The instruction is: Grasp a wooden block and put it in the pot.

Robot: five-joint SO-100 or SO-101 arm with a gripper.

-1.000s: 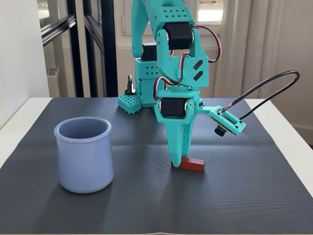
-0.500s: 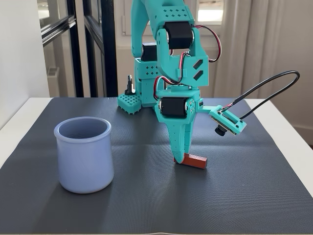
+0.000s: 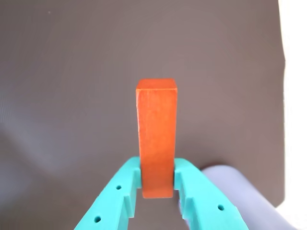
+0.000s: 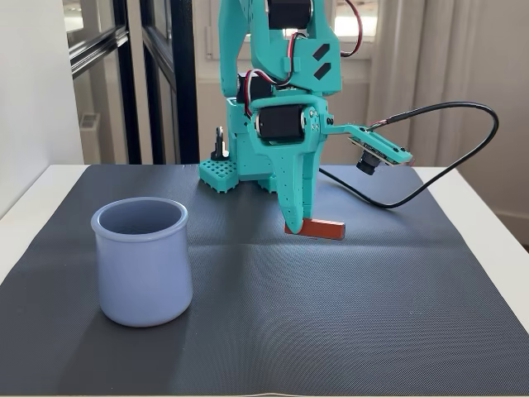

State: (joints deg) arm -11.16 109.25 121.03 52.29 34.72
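Note:
The wooden block (image 3: 157, 124) is a reddish-orange bar. In the wrist view it stands up between the teal jaws of my gripper (image 3: 157, 168), which is shut on its lower end. In the fixed view the gripper (image 4: 294, 223) points down at the middle of the mat. The block (image 4: 322, 228) sticks out to the right of it, at or just above the mat. The lavender-blue pot (image 4: 140, 265) stands upright and empty at the front left, well apart from the gripper. A lavender curve that looks like the pot (image 3: 235, 184) shows at the lower right of the wrist view.
A dark grey ribbed mat (image 4: 347, 314) covers a white table (image 4: 488, 207). The arm's teal base (image 4: 227, 169) stands at the mat's back edge. A black camera cable (image 4: 463, 141) loops to the right of the arm.

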